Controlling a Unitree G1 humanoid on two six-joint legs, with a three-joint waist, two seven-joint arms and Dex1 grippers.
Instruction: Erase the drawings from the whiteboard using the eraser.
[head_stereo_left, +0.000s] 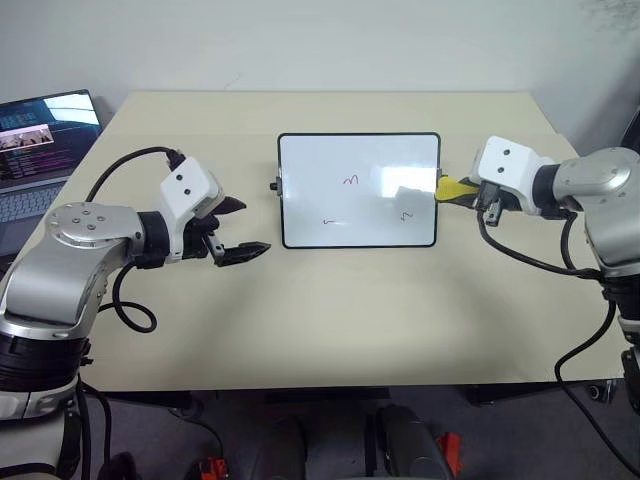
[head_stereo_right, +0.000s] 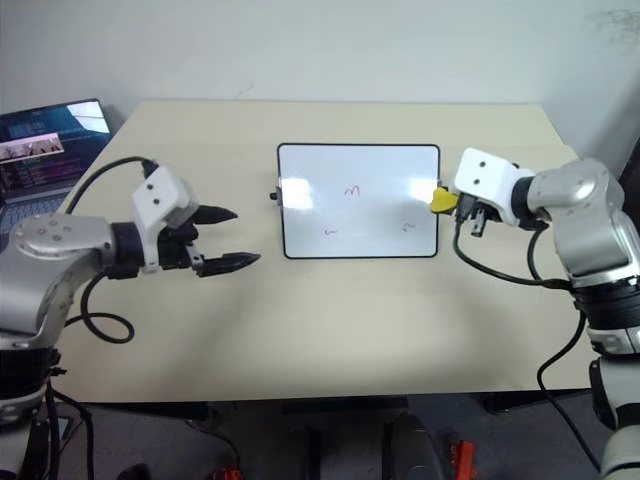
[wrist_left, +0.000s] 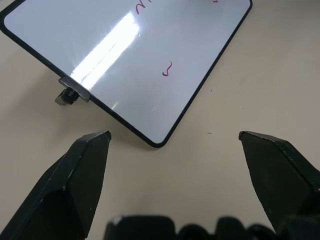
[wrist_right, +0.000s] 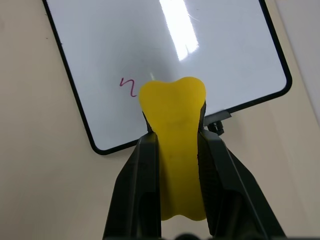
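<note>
The whiteboard (head_stereo_left: 310, 170) stands in the middle of the table, white with a thin black frame. The drawings are three small squiggles: a red one (head_stereo_left: 350, 180) near the centre, a red one (head_stereo_left: 335, 222) at the lower left and another (head_stereo_left: 406, 215) at the lower right. My right gripper (head_stereo_left: 464, 190) is shut on the yellow eraser (head_stereo_left: 450, 187), which hangs at the board's right edge; in the right wrist view the eraser (wrist_right: 175, 150) is beside a squiggle (wrist_right: 128, 86). My left gripper (head_stereo_left: 252, 226) stands open left of the board, off its near left corner (wrist_left: 157, 142).
An open laptop (head_stereo_left: 40, 150) sits at the table's far left edge. A small black knob (head_stereo_left: 274, 185) sticks out from the board's left side. The beige table (head_stereo_left: 340, 320) has bare room in front of the board.
</note>
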